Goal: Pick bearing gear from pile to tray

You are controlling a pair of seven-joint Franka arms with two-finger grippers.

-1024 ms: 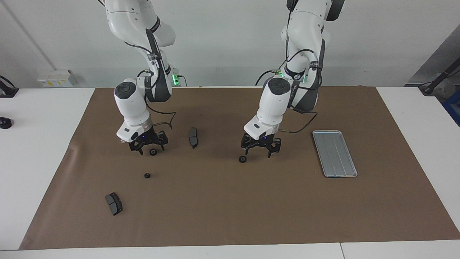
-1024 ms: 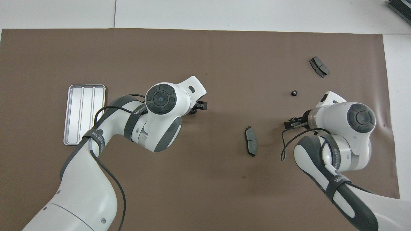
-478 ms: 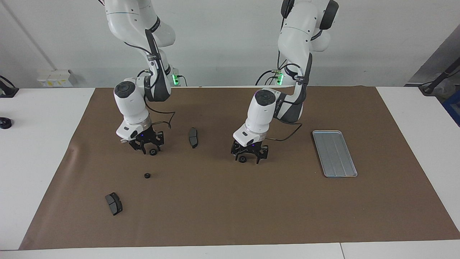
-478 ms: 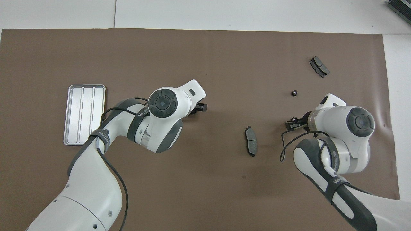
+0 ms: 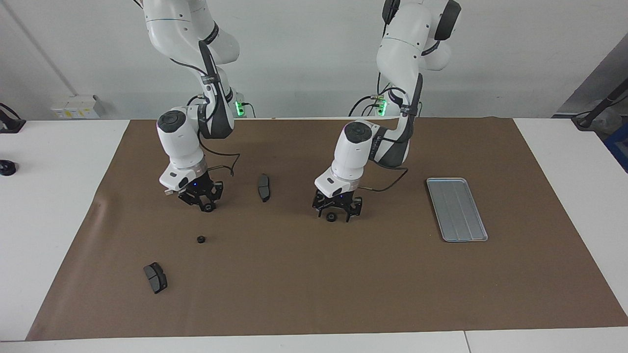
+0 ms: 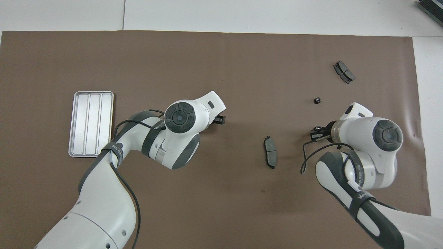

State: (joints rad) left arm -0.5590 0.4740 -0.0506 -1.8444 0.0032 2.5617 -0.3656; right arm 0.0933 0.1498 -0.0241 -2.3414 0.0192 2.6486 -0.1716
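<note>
The pile is a loose scatter on the brown mat. One black round bearing gear [image 5: 331, 218] lies on the mat between the spread fingers of my left gripper [image 5: 335, 216], which stands open and low around it. My right gripper [image 5: 205, 206] is down on the mat, its fingers drawn in on a second bearing gear [image 5: 209, 208]. In the overhead view the right gripper [image 6: 315, 132] pokes out from under its wrist. The left arm's wrist covers most of the left gripper there. The silver tray [image 5: 457, 209] [image 6: 90, 123] lies flat toward the left arm's end, with nothing in it.
A third small black round piece [image 5: 200, 239] [image 6: 316, 100] lies farther from the robots than the right gripper. One dark brake-pad piece [image 5: 264, 187] [image 6: 270, 156] rests between the two grippers. Another pad [image 5: 155, 277] [image 6: 344, 72] lies farther out, toward the right arm's end.
Both grippers came down to the mat. The left one shifted over its gear and now straddles it. The right gripper's fingers closed in on its gear.
</note>
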